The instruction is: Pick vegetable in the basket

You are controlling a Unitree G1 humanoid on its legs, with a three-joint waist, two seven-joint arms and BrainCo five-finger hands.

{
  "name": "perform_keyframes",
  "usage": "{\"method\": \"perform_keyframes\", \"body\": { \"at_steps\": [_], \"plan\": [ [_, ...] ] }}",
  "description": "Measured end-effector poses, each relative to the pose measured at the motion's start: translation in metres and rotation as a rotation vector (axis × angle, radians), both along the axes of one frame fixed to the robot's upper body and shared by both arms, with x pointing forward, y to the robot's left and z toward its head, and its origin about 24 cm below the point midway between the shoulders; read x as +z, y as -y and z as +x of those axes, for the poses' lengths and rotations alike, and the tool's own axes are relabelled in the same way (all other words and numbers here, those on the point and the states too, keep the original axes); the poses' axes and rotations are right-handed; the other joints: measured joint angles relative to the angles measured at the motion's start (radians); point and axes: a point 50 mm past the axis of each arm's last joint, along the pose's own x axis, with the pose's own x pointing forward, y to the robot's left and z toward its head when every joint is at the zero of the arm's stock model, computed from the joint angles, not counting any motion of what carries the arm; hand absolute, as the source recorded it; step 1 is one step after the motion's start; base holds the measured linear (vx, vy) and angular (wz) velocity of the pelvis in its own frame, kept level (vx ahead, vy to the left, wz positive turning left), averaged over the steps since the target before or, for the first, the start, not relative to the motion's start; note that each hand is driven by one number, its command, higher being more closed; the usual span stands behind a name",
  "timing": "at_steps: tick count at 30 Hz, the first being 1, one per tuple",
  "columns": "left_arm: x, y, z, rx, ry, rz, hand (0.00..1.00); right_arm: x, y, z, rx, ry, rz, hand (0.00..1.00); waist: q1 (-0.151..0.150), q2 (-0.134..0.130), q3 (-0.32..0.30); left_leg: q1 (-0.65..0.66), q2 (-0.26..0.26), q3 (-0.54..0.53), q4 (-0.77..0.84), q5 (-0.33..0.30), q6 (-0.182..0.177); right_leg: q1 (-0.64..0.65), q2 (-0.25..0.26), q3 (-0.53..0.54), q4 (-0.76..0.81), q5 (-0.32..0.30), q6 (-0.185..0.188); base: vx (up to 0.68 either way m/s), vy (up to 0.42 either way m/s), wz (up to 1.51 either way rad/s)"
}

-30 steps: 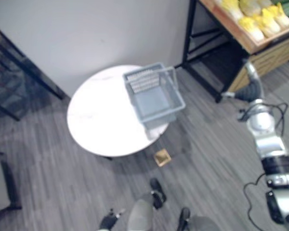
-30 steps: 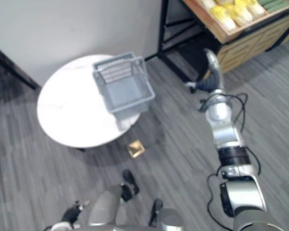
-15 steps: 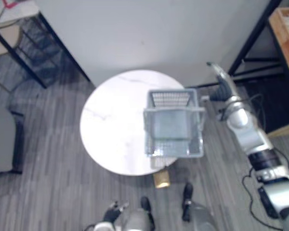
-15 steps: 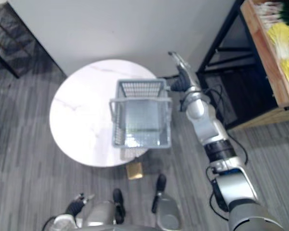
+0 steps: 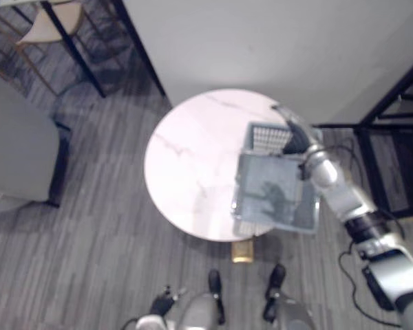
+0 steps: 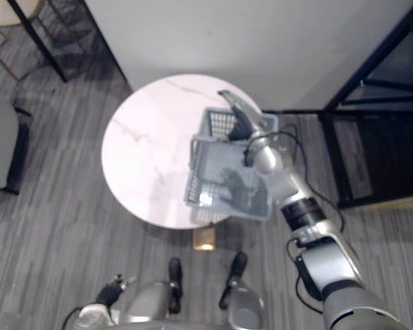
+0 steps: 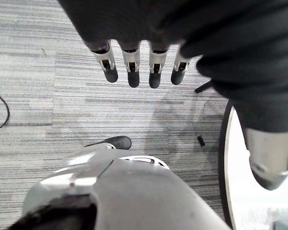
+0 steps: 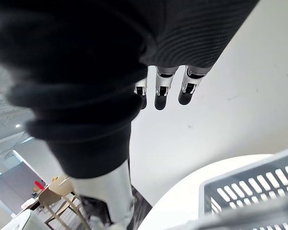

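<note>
A grey mesh basket [image 5: 275, 189] stands on the right part of the round white table [image 5: 193, 165], overhanging its edge. I see only a shadow on its floor. My right hand [image 5: 294, 135] reaches over the basket's far rim, open and holding nothing; in the right wrist view its fingers [image 8: 161, 88] are up and to the left of the basket's rim [image 8: 249, 191]. My left hand [image 7: 132, 67] hangs open low beside the table's edge [image 7: 240, 191], over the floor, with nothing in it.
A white wall runs behind the table. A black metal shelf frame [image 5: 399, 96] stands to the right. A grey chair [image 5: 20, 151] and a wooden chair [image 5: 48, 20] are on the left. A small gold-brown object [image 5: 242, 252] lies on the floor under the table's near edge.
The camera has swung left, so the shelf with yellow vegetables has left the picture. My right arm has come from beside that shelf to above the basket's far rim.
</note>
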Motion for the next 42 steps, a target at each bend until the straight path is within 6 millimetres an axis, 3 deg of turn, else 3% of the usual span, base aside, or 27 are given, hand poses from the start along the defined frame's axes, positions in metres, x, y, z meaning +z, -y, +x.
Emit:
{"method": "perform_keyframes", "body": {
  "at_steps": [9, 10, 12, 15, 20, 22, 26, 28, 29, 31, 33, 35, 36, 38, 39, 40, 42],
  "plan": [
    [0.002, -0.001, 0.005, -0.006, 0.01, 0.006, 0.0, -0.025, -0.003, -0.003, 0.015, -0.093, -0.033, 0.0, -0.017, 0.005, 0.004, -0.045, -0.006, 0.018, -0.01, 0.02, 0.007, -0.051, -0.007, 0.017, 0.0, 0.01, -0.002, -0.07, 0.001, -0.04],
    [0.002, -0.001, 0.007, -0.008, 0.018, 0.006, 0.0, -0.028, 0.0, -0.002, 0.004, -0.106, -0.036, 1.0, -0.019, 0.006, 0.006, -0.052, -0.006, 0.02, -0.012, 0.026, 0.007, -0.064, -0.006, 0.019, 0.0, 0.015, -0.004, 0.0, -0.017, -0.04],
    [0.005, 0.0, 0.016, -0.015, 0.037, 0.005, 0.0, -0.026, 0.002, -0.001, -0.009, -0.098, -0.029, 1.0, -0.026, 0.01, 0.033, -0.051, -0.007, 0.022, -0.024, 0.038, 0.007, -0.071, -0.005, 0.021, 0.0, 0.02, -0.004, 0.0, -0.003, -0.06],
    [0.009, 0.003, 0.031, -0.041, 0.073, 0.005, 0.0, -0.006, 0.005, 0.011, -0.027, -0.061, -0.046, 1.0, -0.035, 0.024, 0.059, -0.078, -0.008, 0.026, -0.021, 0.047, 0.009, -0.101, -0.006, 0.031, -0.002, 0.035, -0.006, -0.01, 0.002, -0.04],
    [0.02, 0.004, 0.057, -0.116, 0.142, 0.029, 0.0, 0.05, 0.024, 0.034, -0.115, 0.031, -0.102, 1.0, -0.036, 0.068, 0.108, -0.157, -0.01, 0.027, -0.007, 0.059, 0.014, -0.169, -0.005, 0.053, -0.023, 0.082, -0.001, 0.0, 0.002, 0.01],
    [0.022, 0.007, 0.064, -0.135, 0.154, 0.027, 0.0, 0.061, 0.03, 0.037, -0.138, 0.05, -0.107, 1.0, -0.029, 0.082, 0.115, -0.166, -0.01, 0.027, -0.005, 0.06, 0.015, -0.169, -0.004, 0.063, -0.039, 0.092, 0.008, 0.0, 0.0, 0.0],
    [0.026, 0.012, 0.07, -0.162, 0.178, 0.023, 0.0, 0.064, 0.032, 0.038, -0.164, 0.066, -0.146, 1.0, -0.025, 0.088, 0.119, -0.162, -0.005, 0.032, -0.006, 0.061, 0.014, -0.169, 0.006, 0.089, -0.041, 0.094, 0.011, 0.02, 0.001, -0.06],
    [0.025, 0.015, 0.069, -0.165, 0.174, 0.013, 0.0, 0.06, 0.033, 0.038, -0.175, 0.061, -0.144, 1.0, -0.021, 0.075, 0.127, -0.134, -0.004, 0.059, -0.007, 0.059, 0.012, -0.159, 0.014, 0.121, -0.04, 0.094, 0.011, 0.05, 0.0, -0.38],
    [0.023, 0.018, 0.067, -0.162, 0.167, 0.002, 0.0, 0.05, 0.035, 0.036, -0.179, 0.041, -0.143, 1.0, -0.012, 0.071, 0.129, -0.111, 0.0, 0.071, 0.002, 0.046, 0.008, -0.144, 0.02, 0.147, -0.04, 0.094, 0.011, 0.08, 0.005, -0.56],
    [0.021, 0.024, 0.063, -0.143, 0.167, -0.02, 0.0, 0.029, 0.033, 0.03, -0.168, -0.001, -0.139, 1.0, -0.002, 0.068, 0.131, -0.129, 0.034, 0.047, 0.163, -0.043, 0.003, -0.121, 0.048, 0.205, -0.023, 0.094, 0.011, 0.07, 0.001, -0.79],
    [0.017, 0.02, 0.05, -0.103, 0.15, -0.024, 0.0, -0.005, 0.013, 0.018, -0.094, -0.066, -0.108, 1.0, 0.006, 0.062, 0.129, -0.173, 0.06, -0.209, 0.414, -0.182, -0.01, -0.104, 0.112, 0.323, -0.002, 0.09, 0.007, -0.01, 0.009, -1.53],
    [0.012, 0.016, 0.039, -0.075, 0.114, -0.024, 0.0, -0.025, 0.003, 0.008, -0.045, -0.11, -0.09, 1.0, 0.002, 0.051, 0.127, -0.13, 0.045, -0.365, 0.448, -0.291, -0.045, -0.098, 0.16, 0.423, -0.009, 0.058, 0.009, -0.09, 0.131, -1.69],
    [0.012, 0.014, 0.037, -0.069, 0.107, -0.02, 0.0, -0.032, 0.004, 0.004, -0.045, -0.127, -0.083, 1.0, -0.006, 0.043, 0.126, -0.11, 0.041, -0.377, 0.433, -0.322, -0.053, -0.096, 0.166, 0.445, -0.019, 0.061, 0.012, -0.13, 0.19, -1.5],
    [0.011, -0.001, 0.034, -0.055, 0.079, 0.017, 0.0, -0.065, 0.024, -0.023, -0.095, -0.205, 0.011, 1.0, -0.04, -0.037, 0.104, -0.065, 0.011, -0.292, 0.379, -0.309, -0.028, -0.091, 0.128, 0.48, -0.064, 0.063, 0.013, -0.09, 0.171, -0.99],
    [0.009, -0.004, 0.03, -0.056, 0.053, 0.027, 0.0, -0.073, 0.031, -0.035, -0.113, -0.217, 0.052, 1.0, -0.06, -0.057, 0.098, -0.035, -0.005, -0.26, 0.352, -0.299, -0.02, -0.092, 0.113, 0.5, -0.057, 0.078, 0.017, -0.04, 0.145, -0.98],
    [0.007, -0.009, 0.027, -0.063, 0.02, 0.044, 0.0, -0.079, 0.045, -0.05, -0.161, -0.218, 0.094, 1.0, -0.093, -0.072, 0.092, 0.007, -0.023, -0.212, 0.331, -0.296, -0.012, -0.095, 0.106, 0.532, -0.034, 0.107, 0.022, -0.01, 0.118, -0.76],
    [0.009, -0.013, 0.032, -0.072, 0.023, 0.06, 0.0, -0.084, 0.063, -0.064, -0.23, -0.219, 0.129, 1.0, -0.119, -0.079, 0.085, 0.028, -0.036, -0.161, 0.329, -0.298, -0.002, -0.106, 0.1, 0.549, -0.023, 0.116, -0.001, -0.01, 0.12, -0.72]
  ]
}}
